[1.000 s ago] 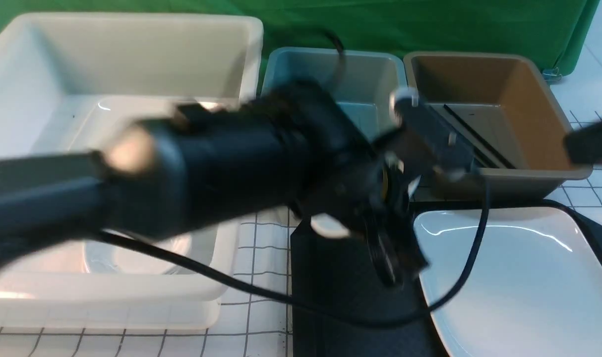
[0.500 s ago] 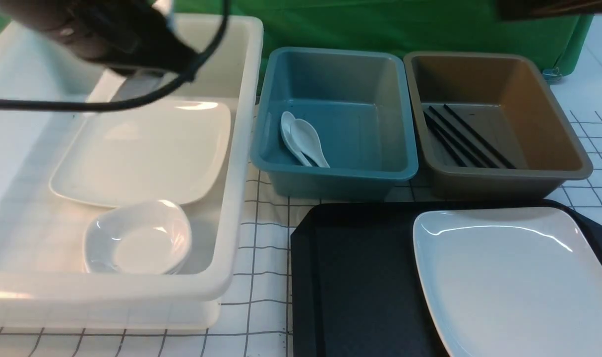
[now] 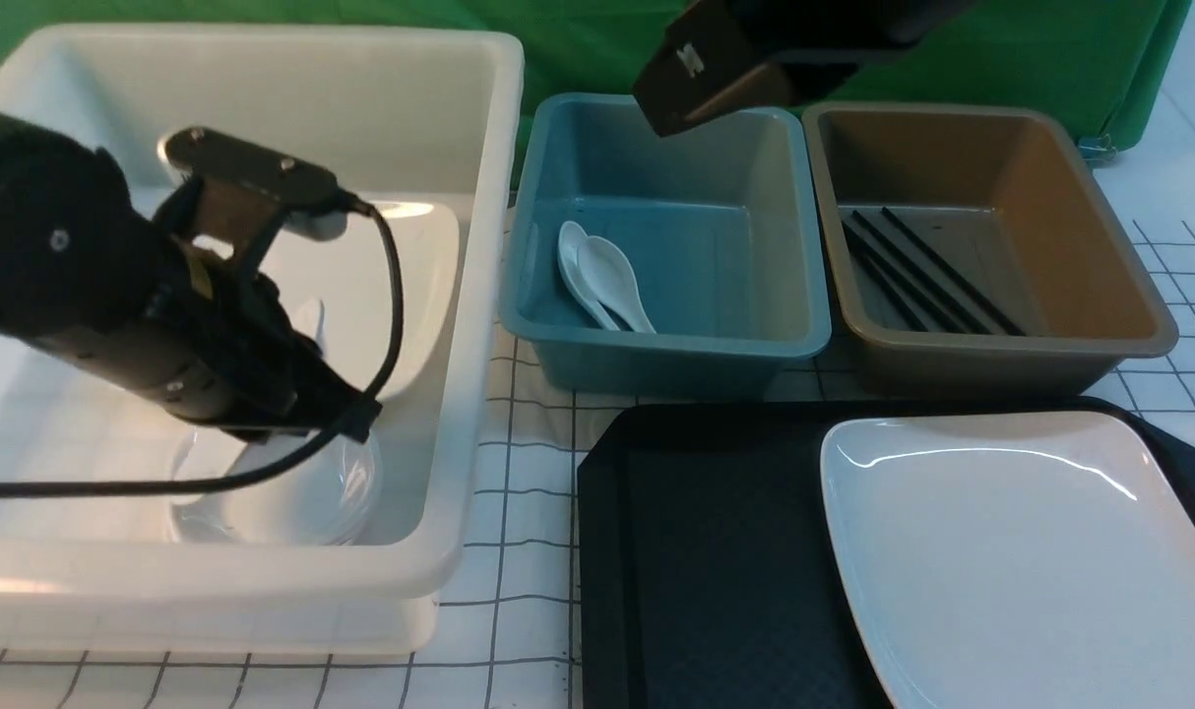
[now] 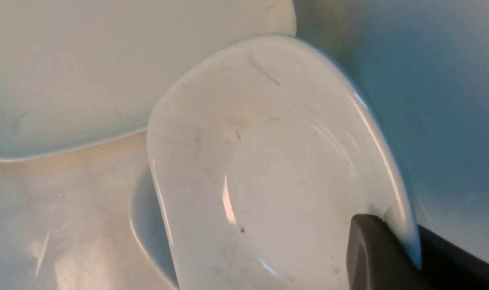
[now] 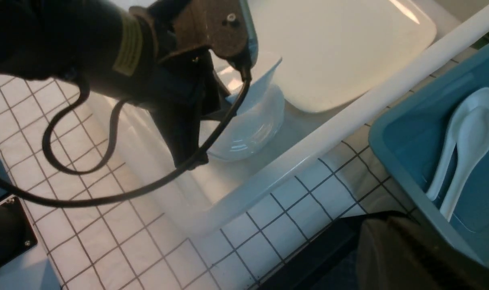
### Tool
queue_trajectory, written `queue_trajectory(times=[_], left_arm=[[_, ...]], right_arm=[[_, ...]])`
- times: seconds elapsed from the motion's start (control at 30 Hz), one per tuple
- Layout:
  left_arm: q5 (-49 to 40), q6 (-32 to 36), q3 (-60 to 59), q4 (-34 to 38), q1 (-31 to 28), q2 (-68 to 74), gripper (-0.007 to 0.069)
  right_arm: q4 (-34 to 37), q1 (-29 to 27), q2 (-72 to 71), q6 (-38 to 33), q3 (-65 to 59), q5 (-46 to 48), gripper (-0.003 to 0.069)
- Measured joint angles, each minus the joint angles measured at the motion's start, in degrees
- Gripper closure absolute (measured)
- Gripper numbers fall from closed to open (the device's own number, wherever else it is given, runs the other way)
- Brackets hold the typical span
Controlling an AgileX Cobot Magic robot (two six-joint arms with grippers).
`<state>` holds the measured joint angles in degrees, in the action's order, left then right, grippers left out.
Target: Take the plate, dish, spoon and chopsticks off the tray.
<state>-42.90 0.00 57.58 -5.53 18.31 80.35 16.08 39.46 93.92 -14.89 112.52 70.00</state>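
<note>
The white plate (image 3: 1011, 551) lies on the right half of the black tray (image 3: 716, 571). My left gripper (image 4: 393, 241) is shut on the rim of a small white dish (image 4: 268, 161), holding it tilted just above the stacked dishes (image 5: 248, 129) inside the white tub (image 3: 489, 197). The held dish also shows in the right wrist view (image 5: 262, 72). Two white spoons (image 3: 602, 276) lie in the blue tub (image 3: 676, 345). The black chopsticks (image 3: 922, 271) lie in the brown tub (image 3: 1011, 354). My right gripper (image 5: 405, 249) hovers high over the blue tub's back, jaws together and empty.
Another large white plate (image 3: 410, 276) lies flat in the white tub behind the dish stack. The left arm's cable (image 3: 391, 295) hangs over the tub. The tubs stand in a row behind the tray on a white gridded tabletop (image 3: 519, 492).
My left arm has swung from over the tray, up past the tub's back, and down into the white tub above the dish stack. My right arm has come in at the top.
</note>
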Motion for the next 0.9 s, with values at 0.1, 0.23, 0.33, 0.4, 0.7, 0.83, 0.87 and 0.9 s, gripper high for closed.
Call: queue_trajectory(times=[0.1, 0.23, 0.33, 0.4, 0.7, 0.83, 0.87, 0.9], left_arm=[[1.37, 0.00, -1.35, -0.17, 0.00, 0.00, 0.0576], [2.66, -1.01, -1.97, -0.60, 0.00, 0.00, 0.0443], [3.13, -3.11, -1.97, -1.95, 0.00, 0.00, 0.0318], [3.13, -3.55, -1.97, -2.72, 0.00, 0.00, 0.0254], [-4.78, -4.51, 4.57, -0.55, 0.00, -2.62, 0.0277], [-6.04, 2.92, 9.73, 11.64, 1.48, -3.59, 0.0514], [-5.92, 4.69, 10.59, 14.63, 2.84, -3.59, 0.0561], [-5.73, 5.80, 11.31, 17.31, 4.61, -3.29, 0.0592]], right_arm=[[0.00, 0.05, 0.00, 0.09, 0.13, 0.00, 0.0650], [0.00, 0.11, 0.00, 0.14, 0.25, 0.00, 0.0650], [-0.05, 0.11, 0.00, 0.14, 0.38, 0.05, 0.0650], [-0.05, 0.11, 0.00, 0.13, 0.39, 0.05, 0.0650], [-4.59, 0.11, -1.43, 0.10, 0.39, 0.17, 0.0650], [-12.75, 0.02, -4.79, 0.90, -0.72, -0.03, 0.0650], [-14.79, -0.31, -6.00, 1.16, -1.80, -0.11, 0.0652], [-16.08, -0.88, -7.10, 1.24, -3.33, -0.11, 0.0654]])
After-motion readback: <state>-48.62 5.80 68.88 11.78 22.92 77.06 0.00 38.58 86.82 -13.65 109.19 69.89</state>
